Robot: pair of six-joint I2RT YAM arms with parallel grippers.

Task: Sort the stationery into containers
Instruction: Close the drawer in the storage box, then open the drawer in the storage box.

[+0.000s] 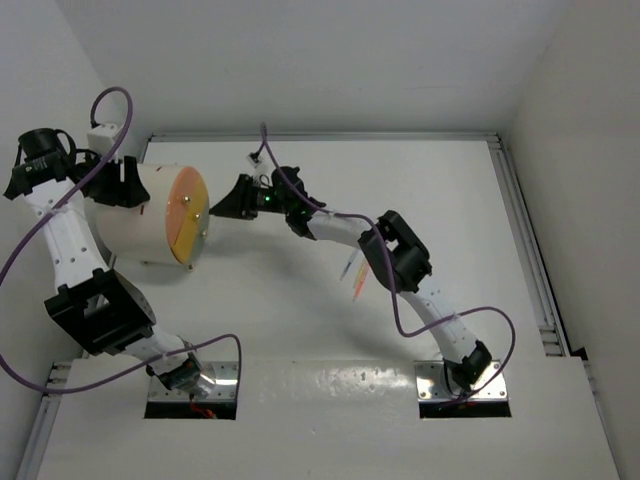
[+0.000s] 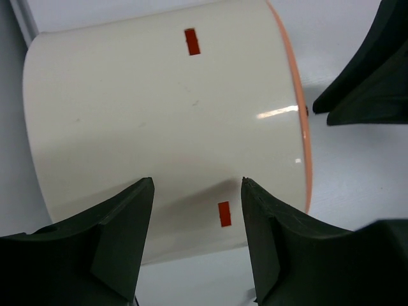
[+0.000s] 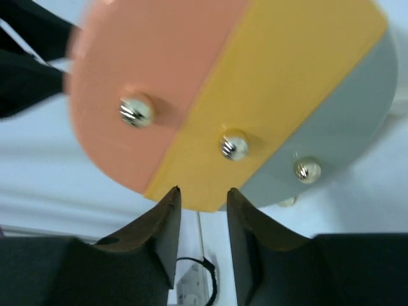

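Both grippers at the drum, both empty
The white drum [image 1: 135, 215] lies on its side at 9 o'clock on the table [image 1: 330, 180], its orange, yellow and grey-green face [image 1: 187, 215] turned to 3 o'clock. The right gripper [image 3: 203, 193], jaws a narrow gap apart and holding nothing, sits at the edge of the yellow band [image 3: 274, 83]. The left gripper [image 2: 197, 185], jaws well apart with nothing between them, hangs over the drum's curved wall; whether it touches cannot be told. Pens [image 1: 356, 275] lie near mid-table under the right arm [image 1: 400, 260]

pens [image 1: 358, 285] — partly under right arm [image 1: 400, 255], colours unclear | drum face [image 3: 159, 64] — blurred, cut by top edge
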